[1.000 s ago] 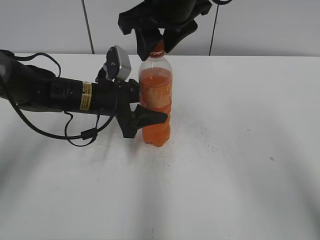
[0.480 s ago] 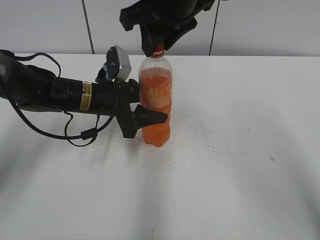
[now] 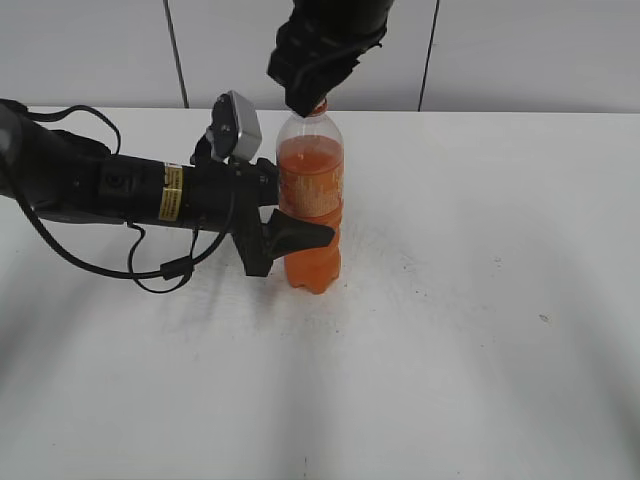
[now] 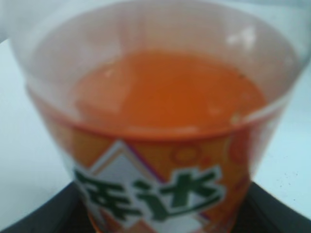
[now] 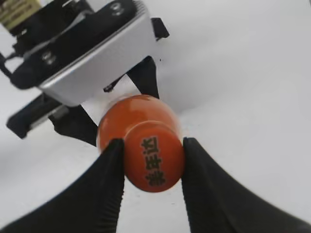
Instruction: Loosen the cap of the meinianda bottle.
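The meinianda bottle (image 3: 311, 205) stands upright on the white table, filled with orange liquid. My left gripper (image 3: 290, 235) is shut on its label band from the left and holds it; the left wrist view shows the label (image 4: 160, 194) up close between the black fingers. My right gripper (image 3: 308, 98) comes down from above and is shut on the orange cap (image 5: 154, 156), one black finger on each side of it. In the exterior view the cap is almost wholly hidden by the fingers.
The white table (image 3: 480, 300) spreads around the bottle. A loose black cable (image 3: 165, 268) hangs from the left arm onto the table. A grey wall (image 3: 530, 50) stands behind.
My right gripper has turned about the cap and its fingers have closed in on it. The bottle and my left arm have not moved.
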`<action>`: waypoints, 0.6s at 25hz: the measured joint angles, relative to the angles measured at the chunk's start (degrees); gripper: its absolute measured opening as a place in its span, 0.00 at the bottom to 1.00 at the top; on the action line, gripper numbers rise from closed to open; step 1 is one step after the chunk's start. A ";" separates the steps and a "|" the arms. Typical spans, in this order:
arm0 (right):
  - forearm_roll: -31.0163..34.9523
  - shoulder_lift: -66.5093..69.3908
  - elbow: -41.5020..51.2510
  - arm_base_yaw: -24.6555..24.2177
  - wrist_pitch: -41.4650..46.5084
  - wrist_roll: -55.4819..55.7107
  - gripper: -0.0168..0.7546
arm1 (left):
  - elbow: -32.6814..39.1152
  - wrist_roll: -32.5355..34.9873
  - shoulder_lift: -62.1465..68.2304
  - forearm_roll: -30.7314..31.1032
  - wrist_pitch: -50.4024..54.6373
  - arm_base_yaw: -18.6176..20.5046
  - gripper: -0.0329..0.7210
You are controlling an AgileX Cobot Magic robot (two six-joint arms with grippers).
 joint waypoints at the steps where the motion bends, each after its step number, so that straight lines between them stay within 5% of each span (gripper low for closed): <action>1: -0.06 0.00 0.00 0.00 0.00 -6.11 0.38 | 0.00 0.00 0.00 0.00 0.00 0.00 0.61; 7: -0.05 0.00 0.00 0.00 -0.05 -29.96 0.38 | -0.05 0.00 0.00 0.00 -0.06 0.00 0.61; 15: 0.76 0.00 -0.11 0.00 -0.05 -42.30 0.38 | -0.05 0.00 0.00 0.21 -0.06 0.00 0.61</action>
